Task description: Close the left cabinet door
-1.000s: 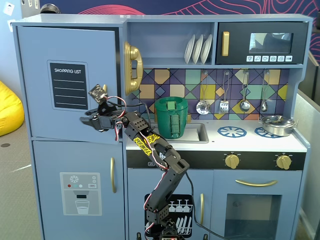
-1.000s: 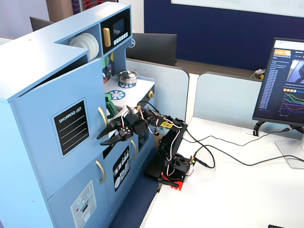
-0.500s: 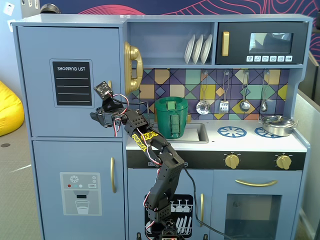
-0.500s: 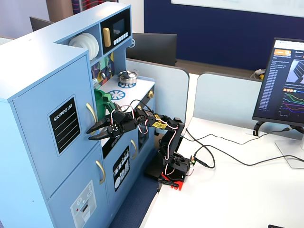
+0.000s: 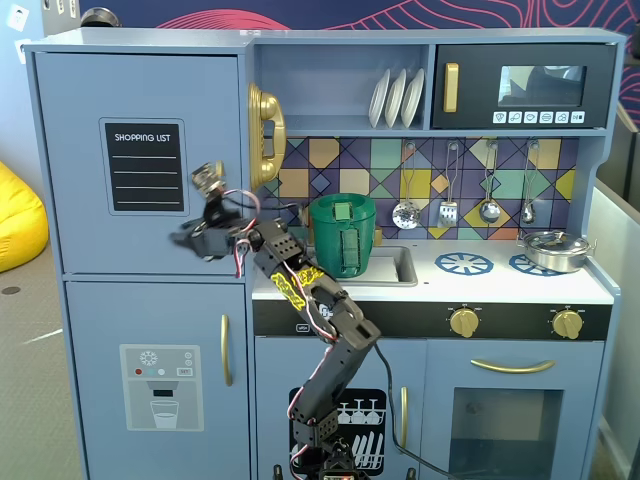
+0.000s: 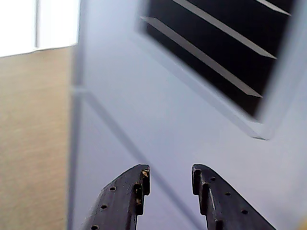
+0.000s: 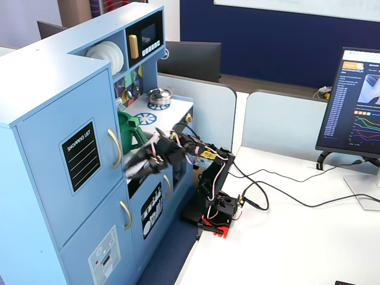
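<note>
My fingers (image 6: pixel 169 184), slightly spread and empty, hover before the large light-blue chalkboard door (image 5: pixel 70 170), which sits flush at frame left.

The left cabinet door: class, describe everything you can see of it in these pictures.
The left cabinet door is a tall light-blue panel, apparently painted wood, at the play kitchen's upper left. It carries a black SHOPPING LIST chalkboard with ruled lines and a curved gold handle on its edge. It sits flush with the frame, shut. The gripper, its jaws apart and empty, is just in front of it; whether it touches the door cannot be told.
</note>
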